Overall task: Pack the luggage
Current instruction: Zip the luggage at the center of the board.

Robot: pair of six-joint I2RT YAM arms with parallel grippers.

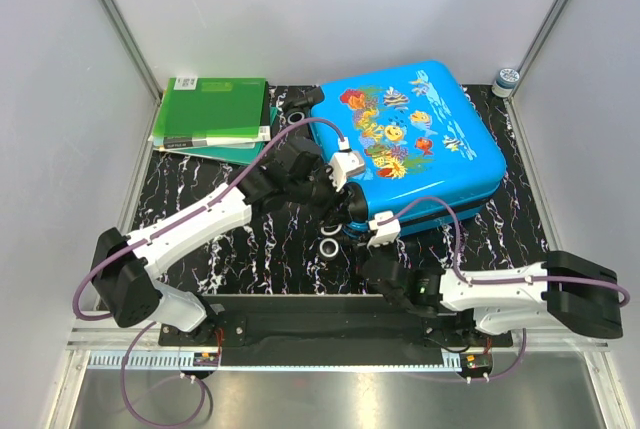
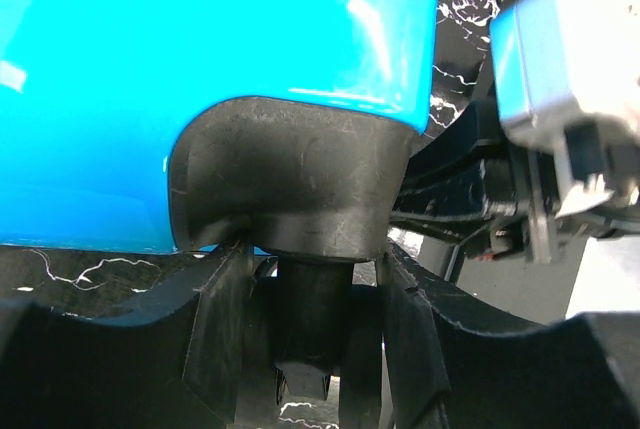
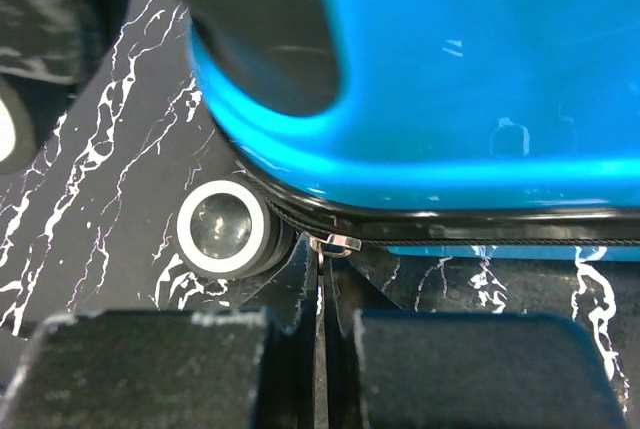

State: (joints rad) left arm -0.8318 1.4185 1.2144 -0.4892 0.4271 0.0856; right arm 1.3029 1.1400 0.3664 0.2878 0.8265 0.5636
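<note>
Top view: closed luggage (image 1: 420,144) flat at table's right rear, long axis diagonal; both arms at near-left corner. Left wrist: left gripper (image 2: 315,324) half-open, straddling wheel housing (image 2: 290,174). Right wrist: right gripper (image 3: 320,364) pinched shut on zipper pull (image 3: 335,243), beside wheel (image 3: 224,228).

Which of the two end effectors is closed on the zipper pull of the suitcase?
The right end effector: its fingers are pressed together on the small metal zipper pull of the luggage. The left end effector stands open around a black wheel housing.
</note>
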